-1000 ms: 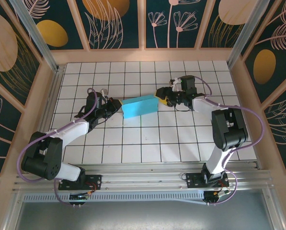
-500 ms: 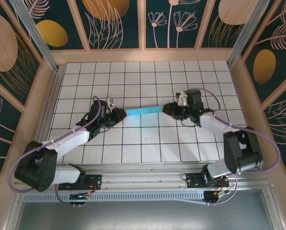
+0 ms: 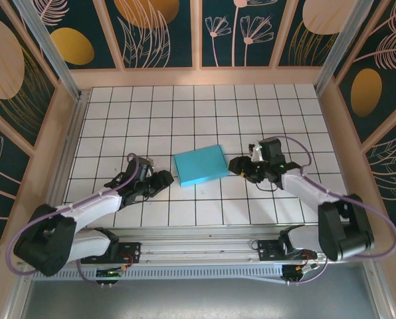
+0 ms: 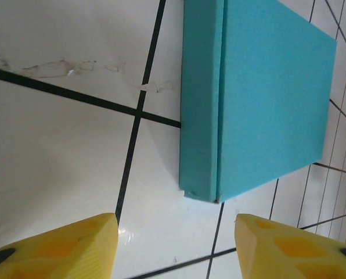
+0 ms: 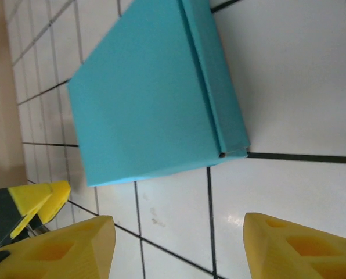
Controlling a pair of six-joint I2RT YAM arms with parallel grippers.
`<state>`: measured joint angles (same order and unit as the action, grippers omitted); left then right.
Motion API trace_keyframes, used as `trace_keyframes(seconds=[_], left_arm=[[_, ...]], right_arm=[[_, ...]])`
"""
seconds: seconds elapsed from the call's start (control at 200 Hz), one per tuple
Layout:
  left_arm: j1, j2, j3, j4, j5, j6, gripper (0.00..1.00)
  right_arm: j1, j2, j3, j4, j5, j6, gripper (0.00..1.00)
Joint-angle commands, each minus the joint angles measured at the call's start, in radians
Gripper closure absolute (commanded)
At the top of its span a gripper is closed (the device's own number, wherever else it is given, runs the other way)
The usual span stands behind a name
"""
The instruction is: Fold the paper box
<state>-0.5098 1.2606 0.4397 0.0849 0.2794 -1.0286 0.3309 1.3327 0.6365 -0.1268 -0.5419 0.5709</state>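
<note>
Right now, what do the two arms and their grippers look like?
The left arm and right arm have white links, black joints and a looping purple cable. The left gripper and right gripper are black with ribbed yellow wedge-shaped fingertips.

both wrist views crop the paper box [image 4: 271,99] at the top edge

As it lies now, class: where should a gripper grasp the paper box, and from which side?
Probably its right short end, low from the right: the paper box lies flat, so only shallow side walls offer grip, and the open right gripper faces that end.
</note>
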Motion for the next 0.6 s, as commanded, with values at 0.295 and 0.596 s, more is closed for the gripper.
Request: trace_keyframes(seconds=[0.295, 0.596], left_arm=[[0.001, 0.327, 0.199, 0.248, 0.004, -0.035, 0.44], [0.005, 0.569, 0.378, 0.273, 0.016, -0.038, 0.66]], right_arm=[[0.037, 0.301, 0.157, 0.187, 0.088, -0.059, 0.48], [0.047, 0.403, 0.164, 0.377, 0.084, 0.129, 0.64]])
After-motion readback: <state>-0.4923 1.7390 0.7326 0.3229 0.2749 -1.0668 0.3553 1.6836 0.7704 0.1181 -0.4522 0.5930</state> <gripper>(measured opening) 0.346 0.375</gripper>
